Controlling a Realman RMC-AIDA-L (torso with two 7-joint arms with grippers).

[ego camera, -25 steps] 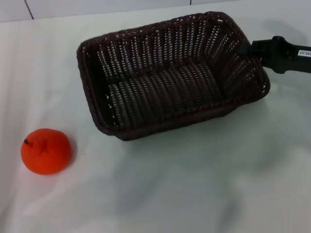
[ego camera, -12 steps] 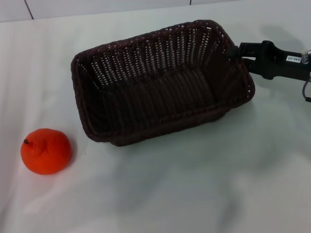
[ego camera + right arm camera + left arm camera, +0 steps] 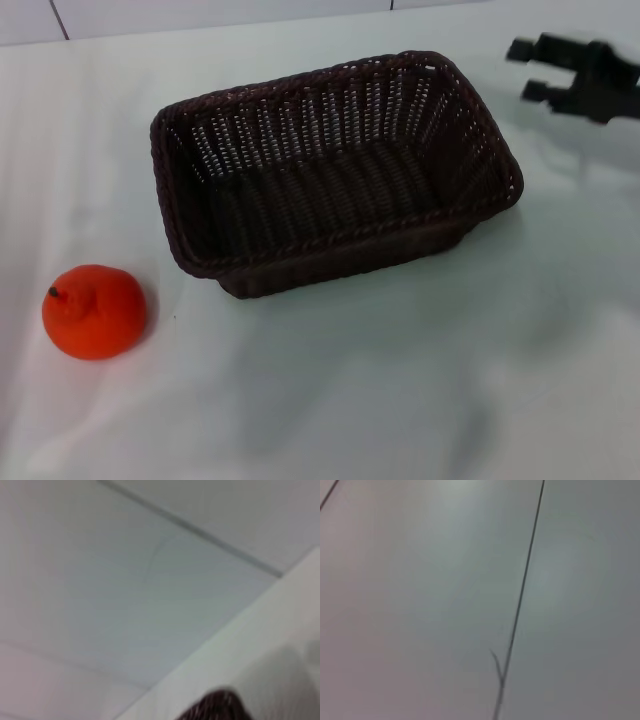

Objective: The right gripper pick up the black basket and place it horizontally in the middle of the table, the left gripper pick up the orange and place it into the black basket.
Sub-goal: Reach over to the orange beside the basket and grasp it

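Black basket [image 3: 335, 175]: rectangular woven wicker, very dark brown, flared open-weave sides and braided rim; stands flat on its base near the middle of the table [image 3: 400, 380], long side running roughly across the head view and slightly skewed; interior holds nothing, woven floor visible throughout; a small dark patch of its weave [image 3: 215, 707] shows at the edge of the right wrist view.

Orange [image 3: 95, 311]: round, bright orange-red, small dark stem at its upper left; rests on the table toward the robot's left, nearer the robot than the basket, well apart from it and outside it.

Right gripper [image 3: 530, 70]: slim black claw at the far right of the head view, above the table beyond the basket's right end; two fingers spread apart, nothing between them; clear of the basket rim, not touching it.

Left gripper: not seen in any view; finger state cannot be told; left wrist view shows only a pale flat surface crossed by a thin dark line [image 3: 520, 600].

Table: plain white, smooth; bears the basket and the orange.
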